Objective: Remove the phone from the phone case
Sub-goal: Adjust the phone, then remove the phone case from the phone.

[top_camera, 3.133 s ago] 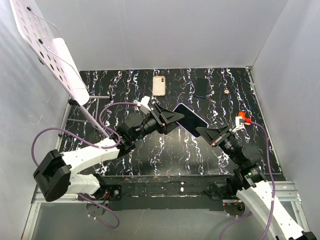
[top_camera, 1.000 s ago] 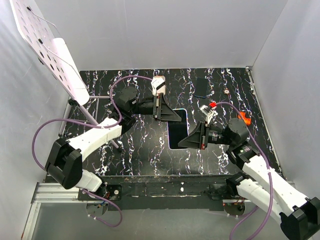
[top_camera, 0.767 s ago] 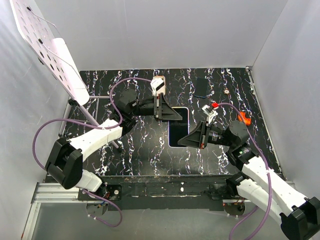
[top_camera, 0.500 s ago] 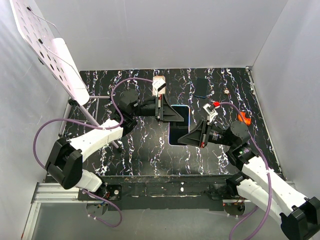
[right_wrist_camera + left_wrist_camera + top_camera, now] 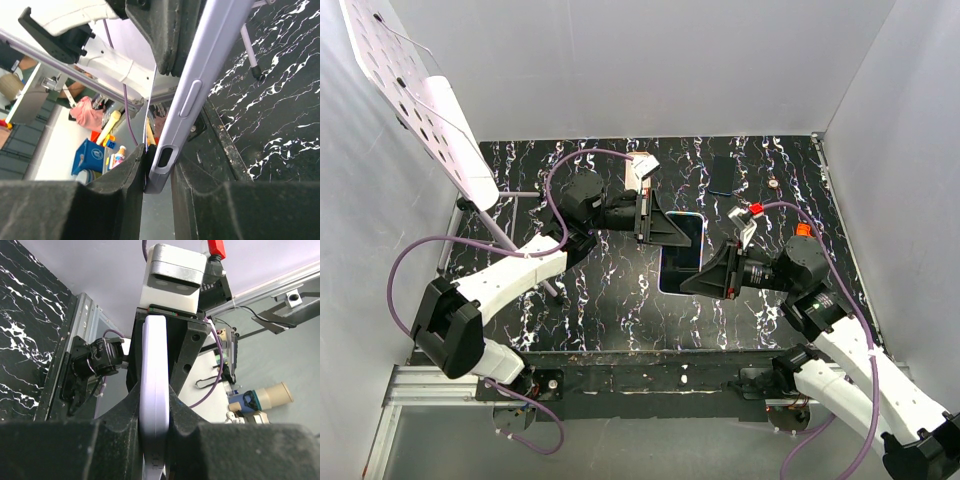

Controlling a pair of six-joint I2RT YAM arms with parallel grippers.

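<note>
Above the middle of the desk, held clear of its surface between the two arms: one phone, dark screen upward, seated in a pale lilac phone case. Far end: left fingers closed on the case, one on each broad face, the lilac edge running up between them. Near end: right fingers set close against both faces at the corner by the port cut-out, both appearing to touch; judged a hold on the case, firmness not discernible. Condition: phone not yet out; no corner of the case seen lifted, though both ends are partly hidden. Handling, as judged: phone a stiff, fairly light slab, glass face slick and fragile; case thin, flexible, likely to yield first at its corners. Recommended hold: one pair of fingers on the case lip at a corner to peel it back, the other pinching the phone across its faces, away from the side button. Hazard: phone slipping free and dropping to the desk.
</note>
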